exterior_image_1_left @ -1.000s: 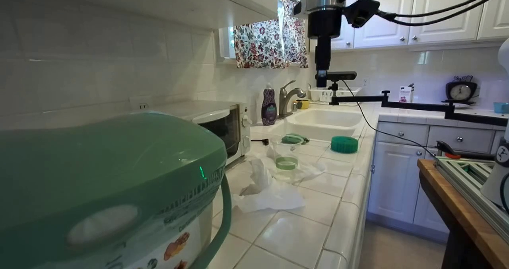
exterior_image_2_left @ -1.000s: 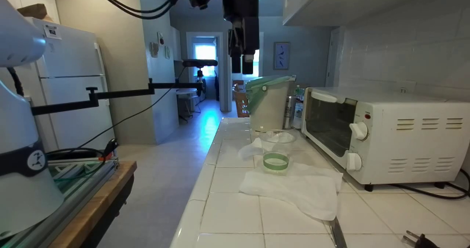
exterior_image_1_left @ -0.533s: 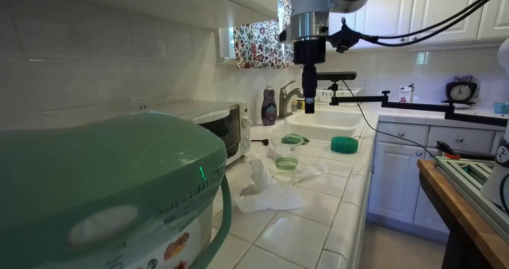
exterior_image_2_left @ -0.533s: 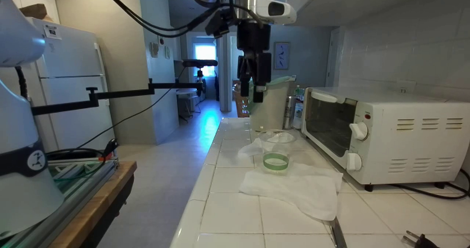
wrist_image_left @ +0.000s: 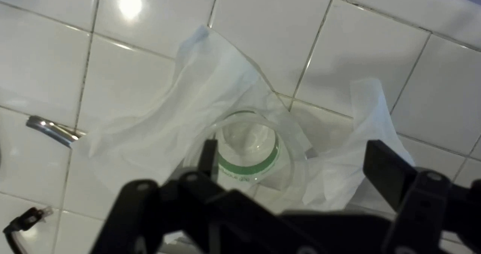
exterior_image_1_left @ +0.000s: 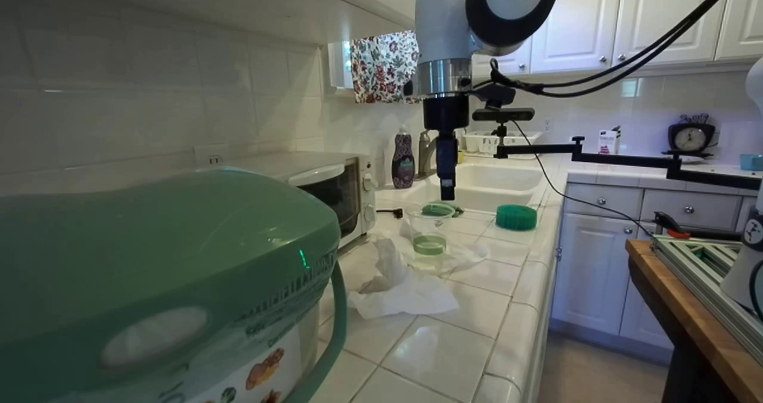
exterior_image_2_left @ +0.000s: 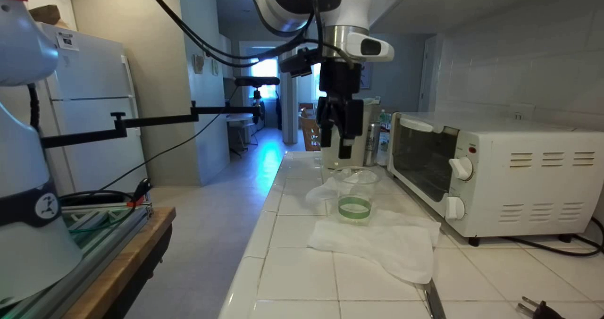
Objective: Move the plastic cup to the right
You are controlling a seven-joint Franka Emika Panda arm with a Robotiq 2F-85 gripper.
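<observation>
Two black fingers (wrist_image_left: 207, 157) are standing wide apart in the wrist view, so the gripper (exterior_image_2_left: 335, 147) is gaping and holding nothing. In both exterior views its tips are hanging above the rim of the clear plastic cup (exterior_image_2_left: 356, 200), standing upright on the tiled desk (exterior_image_2_left: 302, 276), near the toaster oven (exterior_image_2_left: 500, 182).

From the wrist view's left, a metal handle (wrist_image_left: 52, 130) is poking out from the white paper towel (wrist_image_left: 159, 124); a drag on the sheet could be pulling that along. The left-hand finger is overlapping the cup's mouth, so a straight drop seems to be risking a knock on the rim or a tip inside it. The right-hand finger is lying clear of the wall; a closing begun off-centre would probably be shoving or tilting the cup. Squeezed hard, so thin-looking a wall may end up buckling.

Sweeping an exterior view the same way, the desk is showing glossy square tiles with grey grout. The cup is tapering toward its base, a green band running round it. The paper towel is looking soft and wrinkled; whether it is running under the cup is unclear. The toaster oven is presenting a boxy white shell with vent slots and two knobs.
</observation>
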